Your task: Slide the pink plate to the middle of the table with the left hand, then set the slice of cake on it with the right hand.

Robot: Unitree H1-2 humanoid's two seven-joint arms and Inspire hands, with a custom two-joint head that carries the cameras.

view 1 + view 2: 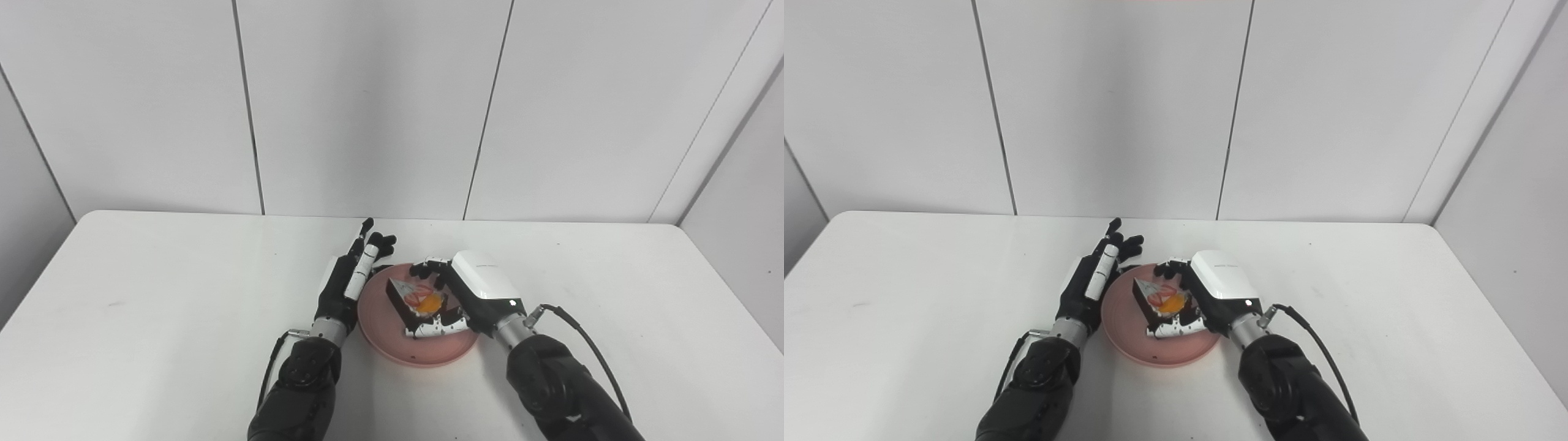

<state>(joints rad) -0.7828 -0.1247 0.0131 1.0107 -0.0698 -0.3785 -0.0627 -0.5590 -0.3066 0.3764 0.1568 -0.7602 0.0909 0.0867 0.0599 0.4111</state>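
Observation:
The pink plate lies near the middle of the white table. A slice of cake with dark sides and fruit on top sits on it. My right hand is over the plate's right part, fingers and thumb around the cake, shut on it. My left hand stands on its edge, partly open, against the plate's left rim, fingers stretched toward the back. The same scene shows in the right eye view, with the plate, the cake, the right hand and the left hand.
The white table runs to a pale panelled wall at the back. A black cable loops from my right wrist.

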